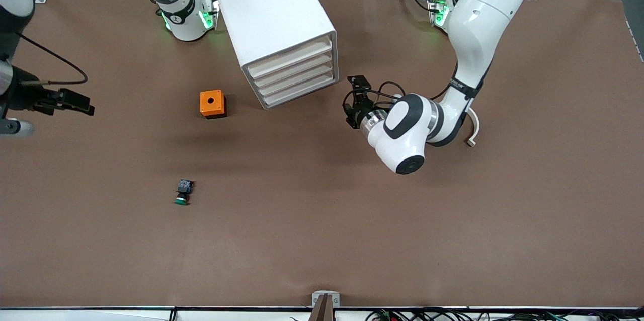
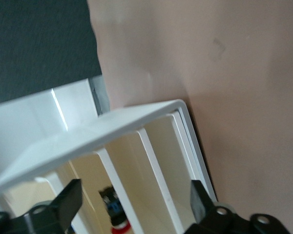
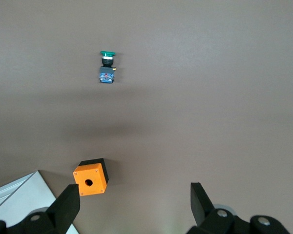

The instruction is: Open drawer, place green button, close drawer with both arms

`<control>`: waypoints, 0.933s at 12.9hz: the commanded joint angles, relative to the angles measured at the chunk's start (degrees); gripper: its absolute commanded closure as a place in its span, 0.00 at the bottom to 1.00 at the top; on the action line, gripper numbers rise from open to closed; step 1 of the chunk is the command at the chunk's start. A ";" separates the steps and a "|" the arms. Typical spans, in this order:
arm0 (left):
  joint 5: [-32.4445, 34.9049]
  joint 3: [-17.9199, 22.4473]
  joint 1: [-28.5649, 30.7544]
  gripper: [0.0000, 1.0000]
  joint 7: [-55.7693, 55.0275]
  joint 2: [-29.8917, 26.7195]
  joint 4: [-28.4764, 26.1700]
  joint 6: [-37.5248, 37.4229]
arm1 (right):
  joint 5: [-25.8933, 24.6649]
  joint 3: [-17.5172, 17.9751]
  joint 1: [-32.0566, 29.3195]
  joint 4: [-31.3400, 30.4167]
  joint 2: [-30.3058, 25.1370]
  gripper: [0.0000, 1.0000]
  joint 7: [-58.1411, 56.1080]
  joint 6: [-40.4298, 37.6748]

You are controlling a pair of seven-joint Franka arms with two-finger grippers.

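- Almost all of the task remained; all four drawers of the cabinet (image 1: 279, 24) looked flush and shut in the front view, the third drawer (image 1: 297, 82) among them, so the opening had not begun.
- The button (image 1: 183, 192) lay on its side on the bare table (image 1: 453, 235), green cap toward the front camera, well apart from the cabinet, nearer to the front camera than the orange cube (image 1: 213, 103) and toward the right arm's end of the table; nothing touched it.
- Still to do, by my judgement: pull the drawer out, fetch the button, drop it in, push the drawer closed.
- The left gripper (image 1: 355, 101) hung just beside the cabinet's drawer fronts, at the left arm's end of them; its jaws stood wide and held nothing; the left wrist view was too close and oblique to say whether a finger (image 2: 68, 202) touched the cabinet, though it seemed not.
- The right gripper (image 1: 75, 101) hovered over the right arm's end of the table, well apart from the button; its jaws were spread wide and empty in the right wrist view, one finger (image 3: 66, 207) just beside the cube in that picture.
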 commanded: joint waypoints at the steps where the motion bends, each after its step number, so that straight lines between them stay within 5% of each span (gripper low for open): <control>1: -3.80 0.30 -1.51 0.29 -7.66 4.11 1.54 2.77 | -0.60 0.84 -1.02 2.51 3.34 0.00 -0.38 1.36; 4: -7.48 0.30 -4.67 0.52 -11.81 6.23 1.63 6.64 | 0.37 0.92 -0.23 1.46 7.89 0.00 3.91 7.24; 7: -10.83 0.56 -7.57 0.53 -14.45 7.90 1.63 8.41 | 0.64 0.92 2.14 -6.61 8.35 0.00 11.37 19.10; 12: -12.24 0.48 -10.39 0.53 -16.39 8.87 1.63 8.50 | 0.55 0.92 6.27 -9.53 15.28 0.00 18.34 31.84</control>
